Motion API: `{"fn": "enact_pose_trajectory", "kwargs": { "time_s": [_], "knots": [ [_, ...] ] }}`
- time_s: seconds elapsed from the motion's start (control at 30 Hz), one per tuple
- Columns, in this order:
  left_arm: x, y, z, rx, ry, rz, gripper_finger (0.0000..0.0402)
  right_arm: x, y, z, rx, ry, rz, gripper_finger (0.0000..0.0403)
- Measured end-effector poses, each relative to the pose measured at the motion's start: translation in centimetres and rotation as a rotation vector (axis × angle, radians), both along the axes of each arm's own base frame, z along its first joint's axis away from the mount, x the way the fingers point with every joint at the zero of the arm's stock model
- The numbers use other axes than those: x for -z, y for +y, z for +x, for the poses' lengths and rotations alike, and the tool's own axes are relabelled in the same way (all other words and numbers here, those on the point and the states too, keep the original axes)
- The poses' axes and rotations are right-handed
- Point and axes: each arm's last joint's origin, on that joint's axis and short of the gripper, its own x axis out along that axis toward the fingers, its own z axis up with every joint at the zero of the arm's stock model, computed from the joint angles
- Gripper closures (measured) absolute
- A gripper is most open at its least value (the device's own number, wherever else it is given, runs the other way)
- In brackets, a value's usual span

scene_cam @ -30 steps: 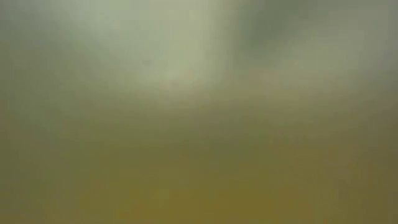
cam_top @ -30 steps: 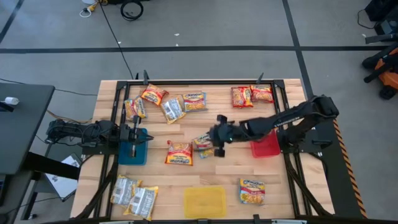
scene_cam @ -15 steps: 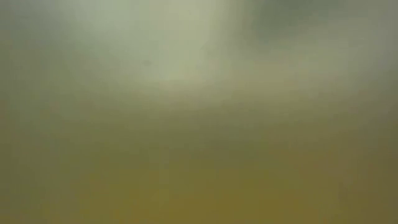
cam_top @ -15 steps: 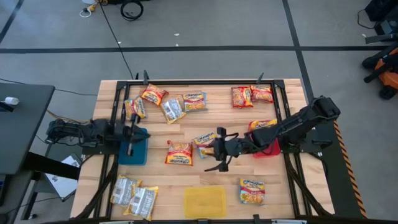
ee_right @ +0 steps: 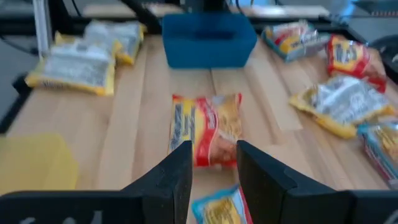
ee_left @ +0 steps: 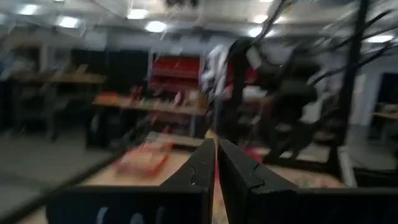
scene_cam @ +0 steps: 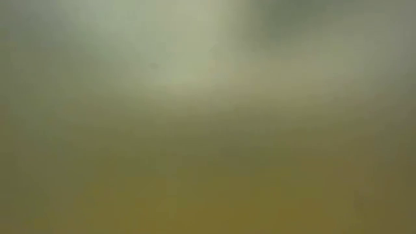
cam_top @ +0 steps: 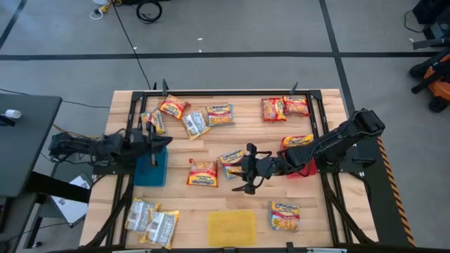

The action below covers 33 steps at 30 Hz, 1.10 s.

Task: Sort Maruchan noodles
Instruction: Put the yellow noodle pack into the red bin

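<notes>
The Maruchan noodles lie flat and scattered on the wooden table [cam_top: 211, 140]. A red-orange packet [cam_top: 202, 173] lies mid-table, with a blue-edged packet [cam_top: 230, 157] beside it. My right gripper [cam_top: 237, 171] hangs open just right of these. In the right wrist view its fingers [ee_right: 180, 168] frame the red-orange packet [ee_right: 206, 127], and a blue-edged packet [ee_right: 217, 208] shows below them. My left gripper [cam_top: 159, 140] is shut and empty over the far edge of the blue tray [cam_top: 150, 170]. In its own wrist view the left gripper [ee_left: 216, 146] points out at the room.
A red tray [cam_top: 304, 169] at the right carries a yellow-orange packet [cam_top: 297, 141] on its far edge. A yellow tray [cam_top: 231, 228] sits at the near edge. More packets lie along the far side [cam_top: 195, 124], [cam_top: 273, 109] and in the near corners [cam_top: 151, 221], [cam_top: 285, 216]. The low view is a blur.
My right gripper has swung toward the table's near edge, uncovering the packet on the red tray. My left gripper has rolled and tipped upward over the blue tray, and stays shut.
</notes>
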Motion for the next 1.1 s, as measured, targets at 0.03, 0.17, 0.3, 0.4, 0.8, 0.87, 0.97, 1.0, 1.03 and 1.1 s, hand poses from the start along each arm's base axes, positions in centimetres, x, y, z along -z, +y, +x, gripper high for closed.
{"fn": "enact_pose_trajectory", "kwargs": {
  "time_s": [0.03, 0.17, 0.3, 0.4, 0.8, 0.87, 0.97, 1.0, 1.03, 1.1],
  "knots": [
    [0.3, 0.0, 0.3, -0.026, 0.069, -0.014, 0.0377, -0.2, -0.1, 0.1, 0.001, -0.021, 0.003, 0.0272],
    [1.0, 0.4, 1.6, -0.202, 0.308, -0.049, 0.0377, -1.0, -0.8, 0.8, 0.001, -0.106, -0.029, 0.0272],
    [1.3, 0.8, 3.3, -0.231, 0.51, -0.04, 0.0377, -1.9, -1.8, 1.3, 0.032, -0.197, -0.011, 0.0272],
    [1.0, 1.2, 4.9, -0.237, 0.629, 0.02, 0.0376, -2.0, -2.1, 1.5, 0.046, -0.216, 0.022, 0.0272],
    [0.7, 6.2, 11.1, -0.252, 1.125, 0.073, 0.0201, -1.8, -0.3, 0.9, -0.012, -0.189, 0.034, 0.0272],
    [1.6, 7.2, 11.7, -0.276, 1.227, 0.133, 0.0164, -1.5, 0.2, 0.6, -0.03, -0.163, 0.027, 0.0272],
    [3.1, 8.0, 12.4, -0.258, 1.367, 0.283, 0.0126, -1.1, 1.0, 0.2, -0.045, -0.114, 0.033, 0.0272],
    [3.6, 8.1, 12.6, -0.245, 1.41, 0.334, 0.0119, -0.9, 1.2, 0.1, -0.046, -0.097, 0.036, 0.0272],
    [4.2, 8.1, 12.8, -0.227, 1.449, 0.383, 0.0116, -0.8, 1.3, 0.0, -0.045, -0.082, 0.037, 0.0272],
    [5.2, 8.1, 13.1, -0.201, 1.517, 0.46, 0.0113, -0.5, 1.6, -0.3, -0.046, -0.06, 0.038, 0.0272]
  ]
}}
